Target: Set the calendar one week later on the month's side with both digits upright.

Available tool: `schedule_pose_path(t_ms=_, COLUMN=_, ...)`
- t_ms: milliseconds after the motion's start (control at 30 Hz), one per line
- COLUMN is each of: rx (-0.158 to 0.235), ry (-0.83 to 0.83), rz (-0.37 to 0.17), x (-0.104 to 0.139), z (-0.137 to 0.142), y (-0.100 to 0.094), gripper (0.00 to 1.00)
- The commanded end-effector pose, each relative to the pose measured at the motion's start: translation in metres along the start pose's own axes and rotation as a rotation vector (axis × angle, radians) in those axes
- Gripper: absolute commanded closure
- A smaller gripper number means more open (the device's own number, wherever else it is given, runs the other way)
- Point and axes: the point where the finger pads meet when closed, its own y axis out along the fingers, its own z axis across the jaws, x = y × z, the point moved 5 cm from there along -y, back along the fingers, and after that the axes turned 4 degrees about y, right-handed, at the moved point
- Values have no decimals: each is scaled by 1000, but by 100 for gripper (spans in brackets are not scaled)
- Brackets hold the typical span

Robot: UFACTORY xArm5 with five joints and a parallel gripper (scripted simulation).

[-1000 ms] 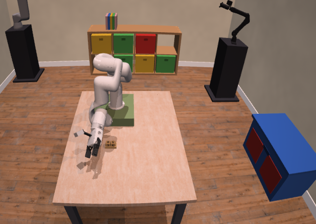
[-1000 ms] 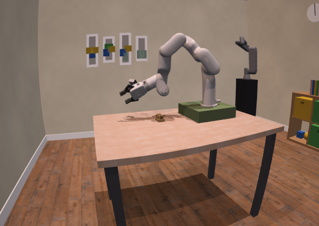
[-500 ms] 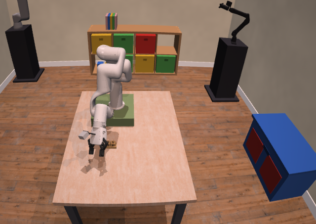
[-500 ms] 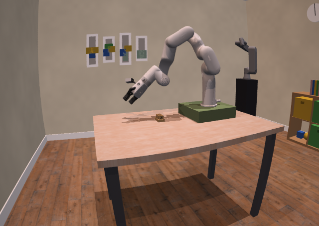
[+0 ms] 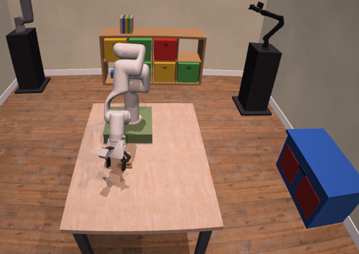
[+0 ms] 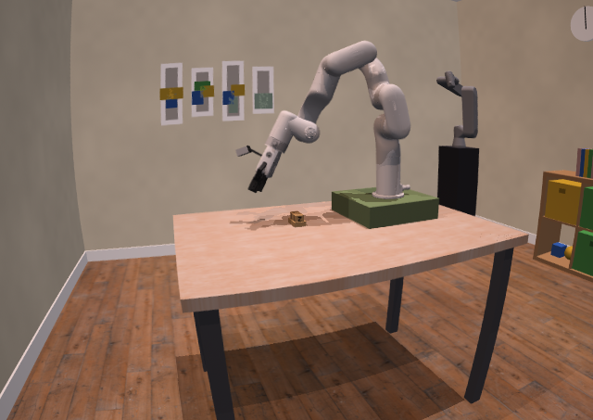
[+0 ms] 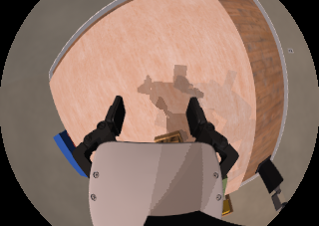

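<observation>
Wooden table [image 5: 162,170] [image 6: 287,257] [image 7: 150,47], small calendar [image 5: 129,165] [image 6: 296,218] [image 7: 169,137], partly hidden in wrist view

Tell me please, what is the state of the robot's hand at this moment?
Hand: open, holding nothing, above the table.

Dark 2 on cube's [image 5: 129,164] [image 6: 299,218] [image 7: 163,139] side face; other markings too small.
</observation>
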Motion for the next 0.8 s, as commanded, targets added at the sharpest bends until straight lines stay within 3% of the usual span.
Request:
schedule_pose_path(t_ms=0, rx=26, ry=-72, rz=-78, x=10, z=0, y=-10, gripper=0)
schedule_pose_path(t_ms=33, rx=26, ry=-72, rz=-78, x=10, z=0, y=-10, gripper=0)
schedule_pose_path(t_ms=100, rx=50, ry=-165, rz=-171, x=29, z=3, y=-23, gripper=0)
schedule_pose_path(t_ms=167, rx=50, ry=-166, rz=-173, x=29, z=3, y=-23, gripper=0)
schedule_pose_path(t_ms=200, rx=59, ry=-209, rz=-217, x=38, z=4, y=-29, gripper=0)
schedule_pose_path(t_ms=367, rx=71, ry=-285, rz=-295, x=55, z=8, y=-42, gripper=0)
schedule_pose_path(t_ms=433, rx=78, ry=-346, rz=-360, x=69, z=11, y=-53, gripper=0)
schedule_pose_path(t_ms=467, rx=78, ry=-346, rz=-360, x=69, z=11, y=-53, gripper=0)
schedule_pose_path(t_ms=533, rx=81, ry=-392, rz=-409, x=80, z=14, y=-61, gripper=0)
schedule_pose_path(t_ms=600, rx=81, ry=-392, rz=-409, x=80, z=14, y=-61, gripper=0)
schedule_pose_path(t_ms=767, rx=82, ry=-445, rz=-467, x=92, z=18, y=-72, gripper=0)
